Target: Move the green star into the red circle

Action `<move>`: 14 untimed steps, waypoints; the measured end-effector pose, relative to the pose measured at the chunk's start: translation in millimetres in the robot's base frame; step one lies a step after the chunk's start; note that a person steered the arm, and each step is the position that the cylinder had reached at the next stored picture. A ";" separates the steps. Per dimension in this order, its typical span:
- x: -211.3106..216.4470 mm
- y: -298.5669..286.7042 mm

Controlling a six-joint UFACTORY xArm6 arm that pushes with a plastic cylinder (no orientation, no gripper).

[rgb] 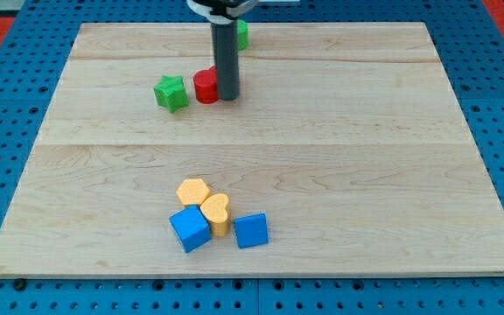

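Observation:
The green star (171, 92) lies on the wooden board (366, 131) at the upper left of centre. The red circle (205, 87) stands just to its right with a small gap between them. My tip (227, 96) is on the board right beside the red circle's right side, partly hiding another red piece behind the rod. The rod rises to the view's top.
A green block (242, 34) sits near the top edge, partly hidden behind the rod. Near the bottom centre is a cluster: a yellow hexagon (193, 191), a yellow heart (216, 213), a blue cube (190, 229) and a second blue block (251, 230).

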State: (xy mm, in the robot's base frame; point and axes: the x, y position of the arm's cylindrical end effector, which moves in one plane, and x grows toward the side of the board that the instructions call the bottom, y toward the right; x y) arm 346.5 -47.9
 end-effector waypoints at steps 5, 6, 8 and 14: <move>34.0 -40.3; 9.8 -67.4; -26.3 42.4; 46.1 -105.6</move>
State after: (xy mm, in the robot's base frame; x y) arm 392.6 -153.5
